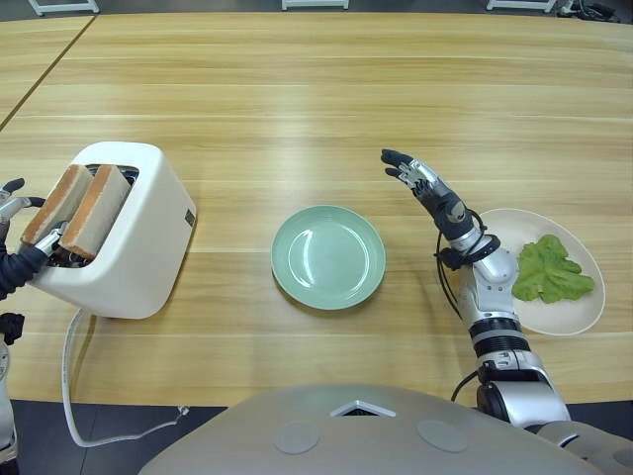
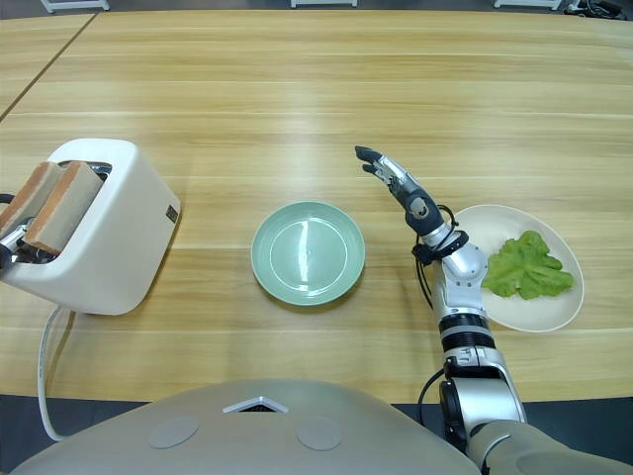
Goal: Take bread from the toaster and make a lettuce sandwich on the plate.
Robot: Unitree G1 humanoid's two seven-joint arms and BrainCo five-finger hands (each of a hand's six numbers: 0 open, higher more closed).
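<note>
1. Left eye view: the right hand (image 1: pixel 420 178) is raised over the table (image 1: pixel 297 89). It holds nothing, its fingers stretched straight and close together, pointing forward and left.
2. Same view: the green plate (image 1: pixel 328 256) lies left of that hand, a little nearer the robot and apart from it.
3. Same view: the lettuce (image 1: pixel 550 269) rests on a white plate (image 1: pixel 584 317) to the hand's right, just beside its forearm.
4. Same view: the left hand (image 1: pixel 14 210) sits at the picture's edge, close against the left side of the toaster (image 1: pixel 148 237). It is mostly cut off, so its grip cannot be told.
5. Right eye view: two bread slices (image 2: pixel 61 208) stand side by side in the toaster's slots, sticking well out. They are just beside the left hand and well apart from the right one.
6. Right eye view: the cable (image 2: pixel 42 376) runs from the toaster past the table's near edge.
</note>
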